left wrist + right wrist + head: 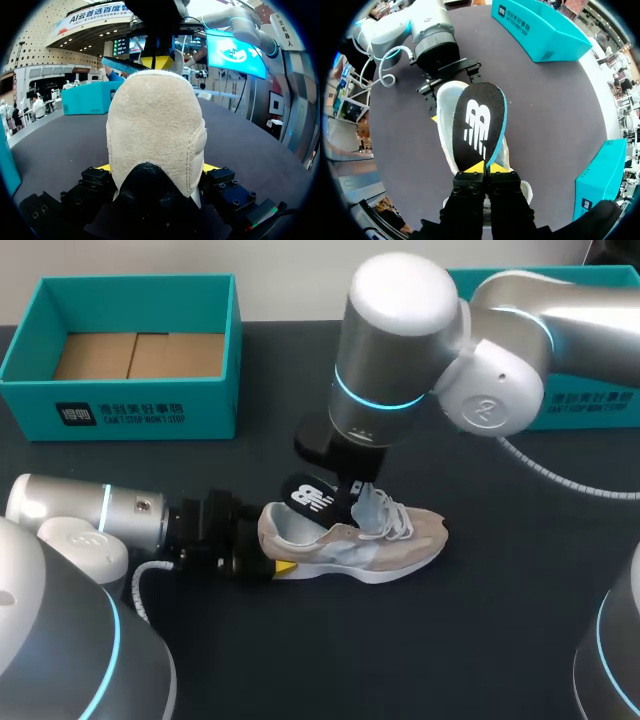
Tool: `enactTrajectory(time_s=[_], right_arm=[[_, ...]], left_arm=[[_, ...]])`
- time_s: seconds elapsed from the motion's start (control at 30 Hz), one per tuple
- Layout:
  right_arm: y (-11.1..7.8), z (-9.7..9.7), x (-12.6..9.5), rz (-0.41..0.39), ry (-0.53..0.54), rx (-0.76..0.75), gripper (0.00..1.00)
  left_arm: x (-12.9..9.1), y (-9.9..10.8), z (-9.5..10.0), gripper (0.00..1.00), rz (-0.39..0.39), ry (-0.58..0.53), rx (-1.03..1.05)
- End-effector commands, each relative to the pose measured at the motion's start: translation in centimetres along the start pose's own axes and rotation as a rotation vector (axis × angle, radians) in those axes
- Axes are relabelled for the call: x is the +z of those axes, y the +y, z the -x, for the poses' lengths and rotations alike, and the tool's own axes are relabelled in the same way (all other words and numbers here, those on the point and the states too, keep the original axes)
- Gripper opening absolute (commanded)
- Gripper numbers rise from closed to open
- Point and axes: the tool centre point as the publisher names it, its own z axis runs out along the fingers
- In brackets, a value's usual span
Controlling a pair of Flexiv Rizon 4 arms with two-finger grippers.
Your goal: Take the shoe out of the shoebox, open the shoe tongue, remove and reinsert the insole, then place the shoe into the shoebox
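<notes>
A beige and light-blue sneaker (372,545) lies on its sole on the dark table, toe to the right. Its heel (155,130) sits between the fingers of my left gripper (266,562), which press it from both sides. Just above the shoe's opening my right gripper (485,168) is shut on the middle of the black insole (477,125), which has a white logo and a blue edge. The insole's back part tilts up over the heel, out of the shoe, and shows beyond the heel in the left wrist view (125,64).
The open teal shoebox (130,405) with a cardboard floor stands at the back left. A second teal box part (590,405) lies at the back right, behind my right arm. Bare table lies in front of the shoe.
</notes>
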Motion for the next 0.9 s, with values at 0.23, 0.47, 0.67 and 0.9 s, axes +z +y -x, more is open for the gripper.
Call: enactTrajectory(time_s=[0.23,0.47,0.67,0.9], right_arm=[[2.8,-0.1,-0.3,0.073,0.045,-0.076,0.00],[4.4,-0.3,-0.6,0.093,0.076,-0.115,0.00],[5.7,-0.8,-0.5,0.137,0.094,-0.132,0.00],[6.0,-1.2,0.2,0.141,0.124,-0.132,0.00]], left_arm=[[0.0,0.3,0.0,0.00,0.003,0.001,0.000],[0.0,0.3,0.0,0.00,0.003,0.001,0.000],[0.0,0.3,0.0,0.00,0.003,0.001,0.000],[0.0,0.3,0.0,0.00,0.003,0.001,0.000]])
